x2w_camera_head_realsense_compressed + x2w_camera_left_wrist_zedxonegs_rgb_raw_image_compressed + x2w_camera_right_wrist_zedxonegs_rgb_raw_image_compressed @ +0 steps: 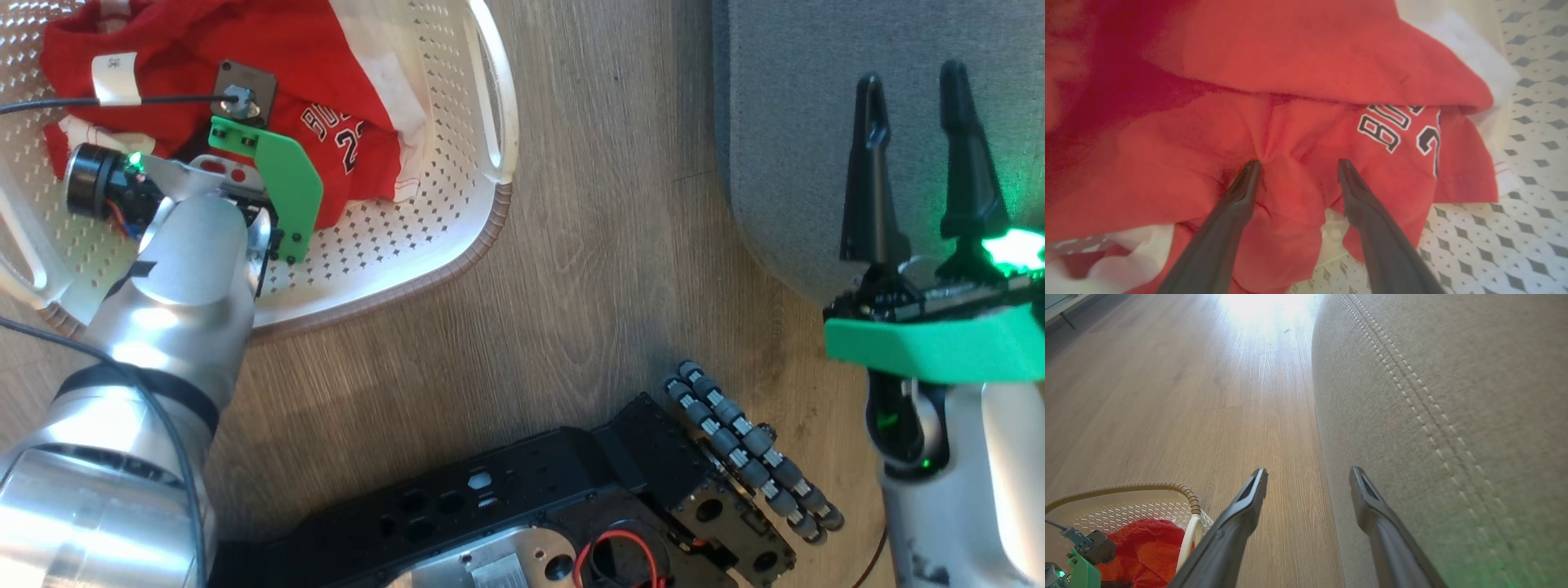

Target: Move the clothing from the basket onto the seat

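Seat [1433,396]: grey, lies beneath and to the right of my right gripper [1309,470], whose fingers stand well apart and hold nothing. Basket [457,237]: on the floor, under my left gripper [1298,163]. Clothing [1306,73]: red, inside the basket, one fold bunched between that gripper's spread fingers, tips pressed in but not clamped.

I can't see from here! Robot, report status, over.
Left gripper open, tips pressed into clothing in basket. Right gripper open, empty, by seat. Nothing blocking the way.
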